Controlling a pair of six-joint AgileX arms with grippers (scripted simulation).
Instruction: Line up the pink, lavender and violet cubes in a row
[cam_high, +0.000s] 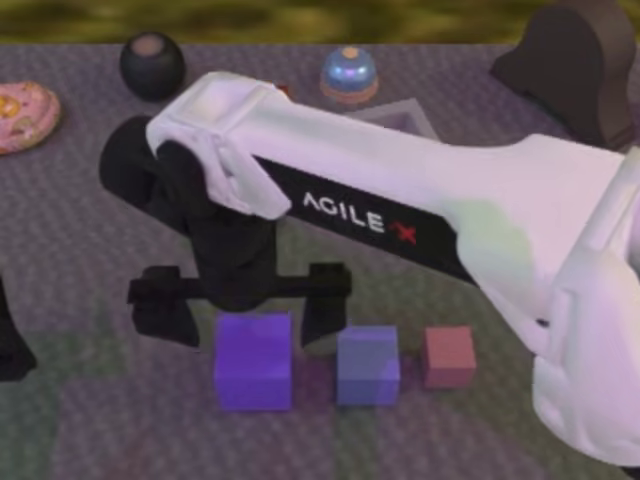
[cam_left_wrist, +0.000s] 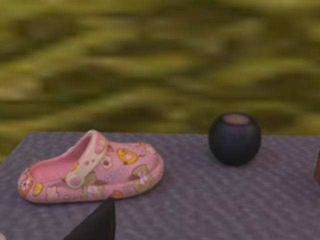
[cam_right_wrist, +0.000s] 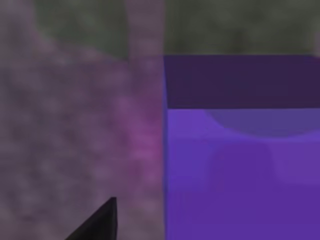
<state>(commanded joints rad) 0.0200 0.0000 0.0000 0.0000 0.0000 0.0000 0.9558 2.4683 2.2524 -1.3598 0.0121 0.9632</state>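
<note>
Three cubes rowed | table purple-grey weave | backdrop olive blur

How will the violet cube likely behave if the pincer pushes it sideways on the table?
The violet cube has flat faces and sharp edges, so it would probably slide, not roll. It is as wide as it is tall, so tipping seems unlikely. The lavender cube stands close beside it, so a push toward it may soon move both.

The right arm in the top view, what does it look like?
The right arm has a glossy white shell with a black stripe reading AGILE in white letters and a red X. Its wrist and two-finger end effector are matte black, with blocky fingers on a crossbar.
</note>
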